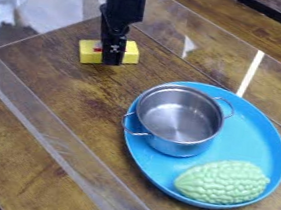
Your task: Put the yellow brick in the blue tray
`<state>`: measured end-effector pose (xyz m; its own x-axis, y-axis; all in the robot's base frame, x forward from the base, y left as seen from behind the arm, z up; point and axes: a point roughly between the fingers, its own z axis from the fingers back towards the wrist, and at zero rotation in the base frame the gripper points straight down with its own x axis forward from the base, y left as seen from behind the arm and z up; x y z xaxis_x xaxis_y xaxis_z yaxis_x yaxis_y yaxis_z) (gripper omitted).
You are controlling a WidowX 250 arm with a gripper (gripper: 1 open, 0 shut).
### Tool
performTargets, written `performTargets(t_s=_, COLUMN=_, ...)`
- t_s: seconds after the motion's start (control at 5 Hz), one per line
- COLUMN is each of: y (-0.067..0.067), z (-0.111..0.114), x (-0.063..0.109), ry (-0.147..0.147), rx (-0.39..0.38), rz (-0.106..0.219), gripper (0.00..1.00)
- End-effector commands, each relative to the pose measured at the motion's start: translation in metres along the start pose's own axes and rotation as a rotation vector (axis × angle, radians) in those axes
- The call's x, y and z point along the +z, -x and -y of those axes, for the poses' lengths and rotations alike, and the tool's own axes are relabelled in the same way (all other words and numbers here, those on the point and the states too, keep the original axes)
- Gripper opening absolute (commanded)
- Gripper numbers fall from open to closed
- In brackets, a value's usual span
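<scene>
The yellow brick (92, 52) lies on the wooden table at the upper left, its middle covered by my black gripper (109, 55). The gripper points straight down over the brick, and its near finger reaches down past the brick's top. The jaws look open, astride the brick, with no clear grip showing. The blue tray (271, 137) is a wide round plate at the lower right, well apart from the brick.
A steel pot (181, 119) stands on the tray's left half, and a bumpy green lump (224, 181) lies on the tray's front part. Clear plastic walls (47, 112) border the table at the front left and back.
</scene>
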<state>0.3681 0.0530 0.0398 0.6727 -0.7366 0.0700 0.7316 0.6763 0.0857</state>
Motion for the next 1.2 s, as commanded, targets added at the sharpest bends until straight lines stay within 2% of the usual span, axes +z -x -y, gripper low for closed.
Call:
performTargets(t_s=0.0, y=0.003, z=-0.017, x=0.011, ry=-0.044, rx=0.027, rz=0.034, gripper=1.00)
performTargets(t_s=0.4, y=0.003, z=-0.022, x=-0.006, ry=-0.029, rx=0.012, rz=0.025, gripper=1.00)
performTargets(t_s=0.6, y=0.003, z=-0.023, x=-0.008, ry=-0.024, rx=0.010, rz=0.023, gripper=0.00)
performTargets(t_s=1.0, y=0.001, z=-0.026, x=0.005, ry=-0.040, rx=0.005, rz=0.023, gripper=0.00)
